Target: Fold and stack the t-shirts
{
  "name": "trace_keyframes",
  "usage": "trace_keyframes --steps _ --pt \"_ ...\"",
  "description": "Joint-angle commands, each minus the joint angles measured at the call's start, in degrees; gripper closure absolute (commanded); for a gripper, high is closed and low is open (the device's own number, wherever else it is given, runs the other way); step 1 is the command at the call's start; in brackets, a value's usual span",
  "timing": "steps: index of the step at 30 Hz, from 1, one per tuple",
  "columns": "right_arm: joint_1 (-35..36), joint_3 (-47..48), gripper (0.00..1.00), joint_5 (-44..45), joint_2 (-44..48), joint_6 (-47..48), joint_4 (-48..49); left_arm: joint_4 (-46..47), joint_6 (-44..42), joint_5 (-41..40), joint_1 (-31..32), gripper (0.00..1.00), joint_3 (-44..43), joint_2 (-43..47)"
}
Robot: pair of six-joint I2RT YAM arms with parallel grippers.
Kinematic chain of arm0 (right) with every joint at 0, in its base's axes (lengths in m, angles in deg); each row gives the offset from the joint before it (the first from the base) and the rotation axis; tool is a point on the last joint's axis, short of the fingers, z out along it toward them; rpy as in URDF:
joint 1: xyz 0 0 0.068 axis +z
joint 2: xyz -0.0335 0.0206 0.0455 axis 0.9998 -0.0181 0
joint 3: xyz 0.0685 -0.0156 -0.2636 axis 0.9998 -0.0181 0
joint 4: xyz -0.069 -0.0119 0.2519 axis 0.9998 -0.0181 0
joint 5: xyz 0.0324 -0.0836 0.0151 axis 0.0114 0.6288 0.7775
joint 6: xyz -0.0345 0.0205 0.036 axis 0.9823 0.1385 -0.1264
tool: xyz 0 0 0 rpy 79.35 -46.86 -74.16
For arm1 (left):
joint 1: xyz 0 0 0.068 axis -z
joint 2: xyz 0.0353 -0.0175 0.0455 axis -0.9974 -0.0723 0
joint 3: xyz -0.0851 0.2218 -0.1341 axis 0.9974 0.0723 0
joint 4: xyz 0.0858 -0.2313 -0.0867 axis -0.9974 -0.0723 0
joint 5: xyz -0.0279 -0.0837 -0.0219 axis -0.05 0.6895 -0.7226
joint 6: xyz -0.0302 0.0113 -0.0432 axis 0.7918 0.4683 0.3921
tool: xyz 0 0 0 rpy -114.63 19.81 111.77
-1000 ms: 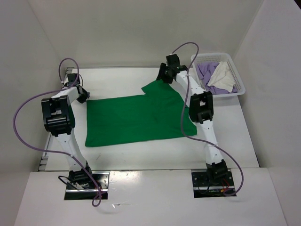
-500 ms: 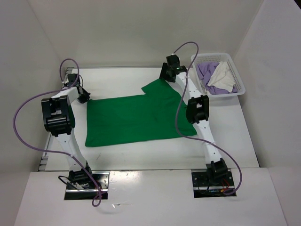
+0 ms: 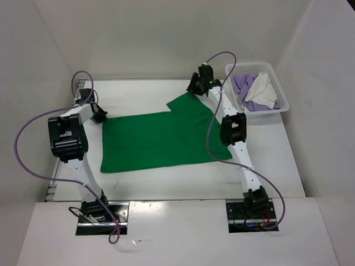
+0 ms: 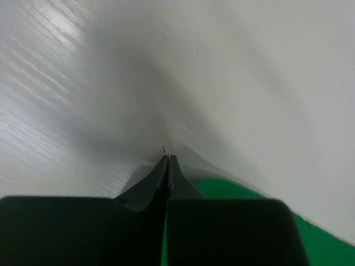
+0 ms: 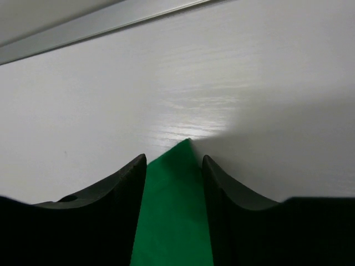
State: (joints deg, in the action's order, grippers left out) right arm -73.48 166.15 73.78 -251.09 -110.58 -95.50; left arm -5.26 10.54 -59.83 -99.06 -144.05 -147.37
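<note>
Three t-shirts are in view. The green t-shirt (image 3: pixel 161 141) lies spread flat on the white table (image 3: pixel 138 97) between the two arms. Its long axis runs left to right across the table. A pointed flap sticks out from its far right part and aims at the table's back edge.

The lavender t-shirt (image 3: pixel 243 88) and the cream t-shirt (image 3: pixel 265 93) sit crumpled together in the white mesh basket (image 3: pixel 282 105) at the table's far right corner. The lavender one is on the left and the cream one lies partly over it on the right.

The left gripper (image 3: pixel 100 115) is at the green shirt's far left corner, its fingers pressed tightly together. In the left wrist view their tips sit over bare table just past the cloth edge. Green cloth shows to their right, and a thin green line shows between them lower down. Whether any cloth is pinched cannot be told.

The right gripper (image 3: pixel 192 90) is at the tip of the flap with its jaws spread. In the right wrist view one finger (image 5: pixel 111 188) stands on each side of the green point, which lies flat on the table between them, unclamped.
</note>
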Motion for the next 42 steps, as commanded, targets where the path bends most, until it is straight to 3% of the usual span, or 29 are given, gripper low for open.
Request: trace_keyframes --steps 1,6,12,21,24,26,32,42 --pt "-0.02 1.49 0.51 -3.99 -3.31 -2.54 1.79 -2.35 -1.14 0.60 0.12 1.00 1.43 2.57" --pt "-0.02 2.10 0.78 -3.99 -3.32 -3.15 1.79 -1.83 -1.14 0.60 0.12 1.00 1.96 3.11" --pt "-0.54 3.68 0.98 -5.92 -1.22 -3.68 1.27 -1.83 -1.14 1.65 0.12 1.00 1.96 4.95" --pt "-0.54 2.38 1.00 -6.45 11.96 1.93 -12.26 -0.60 -2.28 3.67 0.12 1.00 5.30 12.59" --pt "-0.54 -3.94 1.00 -5.84 18.90 2.73 -14.64 -0.60 -1.75 4.21 0.12 1.00 6.79 14.17" --pt "-0.54 -13.33 1.00 -4.61 26.25 3.52 -12.65 -0.60 -2.27 4.82 0.12 1.00 7.32 14.97" --pt "-1.77 -49.69 1.00 -5.13 47.52 3.00 -3.94 -1.65 -2.80 5.88 0.12 1.00 10.75 20.32" --pt "-4.15 -77.77 1.00 -4.61 69.08 3.00 -4.01 -5.16 -3.95 5.61 0.12 1.00 19.54 28.94"
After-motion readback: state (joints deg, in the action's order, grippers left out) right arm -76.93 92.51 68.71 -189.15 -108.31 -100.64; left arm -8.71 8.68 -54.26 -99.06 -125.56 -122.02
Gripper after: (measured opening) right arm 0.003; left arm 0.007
